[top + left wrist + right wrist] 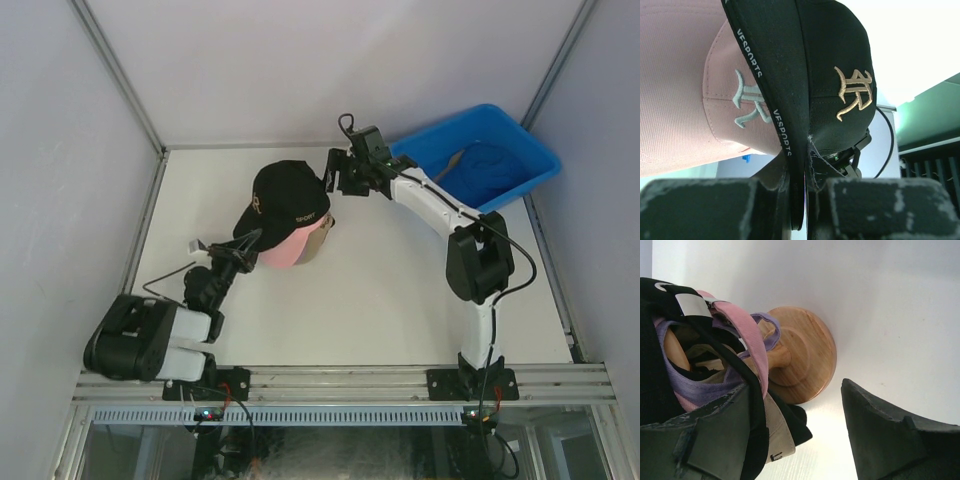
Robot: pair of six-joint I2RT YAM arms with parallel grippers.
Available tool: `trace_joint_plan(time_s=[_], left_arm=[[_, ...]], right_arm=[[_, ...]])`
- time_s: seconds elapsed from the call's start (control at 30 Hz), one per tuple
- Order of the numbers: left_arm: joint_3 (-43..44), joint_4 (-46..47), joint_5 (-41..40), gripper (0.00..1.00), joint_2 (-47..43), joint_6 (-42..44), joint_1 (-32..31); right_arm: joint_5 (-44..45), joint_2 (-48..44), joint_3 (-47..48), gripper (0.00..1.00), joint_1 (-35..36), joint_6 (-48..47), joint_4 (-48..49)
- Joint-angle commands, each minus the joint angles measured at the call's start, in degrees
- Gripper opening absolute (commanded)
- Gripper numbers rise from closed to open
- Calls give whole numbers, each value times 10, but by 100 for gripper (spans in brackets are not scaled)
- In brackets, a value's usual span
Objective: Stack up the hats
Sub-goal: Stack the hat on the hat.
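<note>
The black hat point(290, 198) with a gold logo tops a stack on the wooden stand point(802, 357), over the pink hat point(288, 250) and a tan brim point(318, 238). My left gripper point(243, 248) point(804, 200) is shut on the black hat's brim point(785, 100), with the pink hat point(685, 110) just to its left. My right gripper point(335, 178) point(800, 440) is open at the back of the stack. Its left finger point(710, 440) lies against the rear edges of the black, pink, purple and tan hats point(705, 385). Its right finger point(890, 435) is clear of them.
A blue plastic bin point(530, 160) stands at the back right with a blue hat point(490, 160) inside. White walls close in the table point(380, 300) on the left, back and right.
</note>
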Motion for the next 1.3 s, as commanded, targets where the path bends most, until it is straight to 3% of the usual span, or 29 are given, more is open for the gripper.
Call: trace_joint_plan(time_s=[0.0,0.1,0.17,0.6,1.1,1.27], left_arm=[[29,-358,-36,5,-96,85,3],[87,-578,-65,3,-173,156,4],[110,-640,-74,2,-191,186,7],[157,-715,-21,6,-161,243,30],[352,-823,80,5,-74,421,95],[362,-833,90,6,-71,434,106]], right_arm=[[-2,-21,-48,67,7,-12,-76],[-3,-34,-74,67,6,-3,-66],[-5,-44,-91,67,7,8,-55],[5,-110,-192,67,31,59,-4],[-17,-141,-226,67,67,102,19],[-6,-157,-244,67,76,105,20]])
